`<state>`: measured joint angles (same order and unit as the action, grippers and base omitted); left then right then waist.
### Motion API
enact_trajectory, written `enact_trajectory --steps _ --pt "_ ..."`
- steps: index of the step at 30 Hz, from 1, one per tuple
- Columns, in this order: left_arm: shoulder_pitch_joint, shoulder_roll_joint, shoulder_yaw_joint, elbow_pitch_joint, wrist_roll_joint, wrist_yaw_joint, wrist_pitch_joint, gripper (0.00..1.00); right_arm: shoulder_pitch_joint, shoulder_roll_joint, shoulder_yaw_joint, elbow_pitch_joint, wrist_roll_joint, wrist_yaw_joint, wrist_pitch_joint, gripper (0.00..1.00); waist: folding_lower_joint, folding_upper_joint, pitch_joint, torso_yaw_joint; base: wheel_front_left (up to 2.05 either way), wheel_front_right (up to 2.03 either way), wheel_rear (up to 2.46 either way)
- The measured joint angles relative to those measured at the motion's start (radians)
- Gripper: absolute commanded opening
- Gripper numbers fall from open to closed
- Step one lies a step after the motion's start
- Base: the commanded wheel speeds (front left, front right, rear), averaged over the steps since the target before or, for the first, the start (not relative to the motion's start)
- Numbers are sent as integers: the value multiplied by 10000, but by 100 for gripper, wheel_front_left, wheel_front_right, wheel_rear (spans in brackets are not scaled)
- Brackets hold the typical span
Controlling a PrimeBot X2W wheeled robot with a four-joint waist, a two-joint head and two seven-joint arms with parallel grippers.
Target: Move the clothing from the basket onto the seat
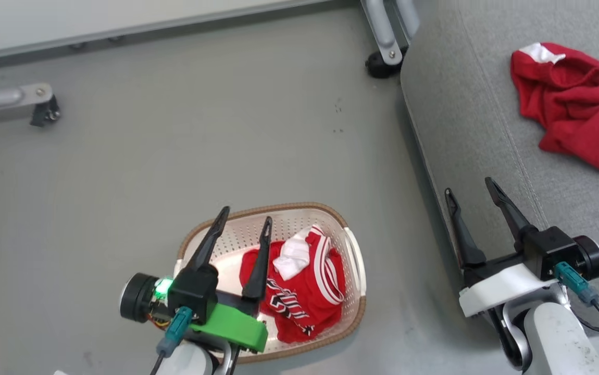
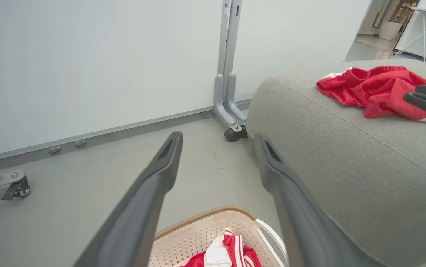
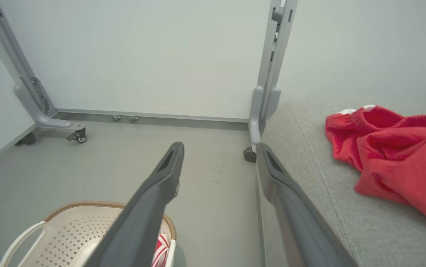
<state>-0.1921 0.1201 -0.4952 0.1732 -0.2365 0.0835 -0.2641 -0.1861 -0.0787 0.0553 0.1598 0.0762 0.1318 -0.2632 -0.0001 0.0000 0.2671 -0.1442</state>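
Note:
A red jersey (image 1: 304, 289) with white trim and black-and-white lettering lies crumpled in the cream basket (image 1: 354, 250) on the floor. My left gripper (image 1: 245, 217) hangs open above the basket's left half, holding nothing. A second red garment (image 1: 575, 104) lies spread on the grey seat (image 1: 466, 120) at the right. Over the seat's left edge, short of that garment, my right gripper (image 1: 469, 187) stands open and empty. The left wrist view shows the basket (image 2: 198, 233), the jersey (image 2: 231, 252), the seat (image 2: 346, 155) and the garment (image 2: 376, 89) on it. In the right wrist view the garment (image 3: 398, 159) rests on the seat (image 3: 346, 207).
Grey metal frame legs on castors stand by the seat's far corner (image 1: 385, 47) and at the far left (image 1: 18, 101). A white wall panel (image 1: 122, 21) runs along the back. Bare grey floor (image 1: 200, 146) lies between the basket and the wall.

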Motion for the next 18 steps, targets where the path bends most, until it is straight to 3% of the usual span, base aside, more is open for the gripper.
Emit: enact_trajectory --steps 10,18 --pt "1872 -313 2023 -1335 479 226 0 100 1096 84 234 -1492 652 -2 -2 100 0 0 -1873 771 0 0 0" --pt "3172 -543 3195 -2161 794 -366 0 100 2154 165 134 -1655 917 -2 0 100 0 0 -2893 940 0 0 0"
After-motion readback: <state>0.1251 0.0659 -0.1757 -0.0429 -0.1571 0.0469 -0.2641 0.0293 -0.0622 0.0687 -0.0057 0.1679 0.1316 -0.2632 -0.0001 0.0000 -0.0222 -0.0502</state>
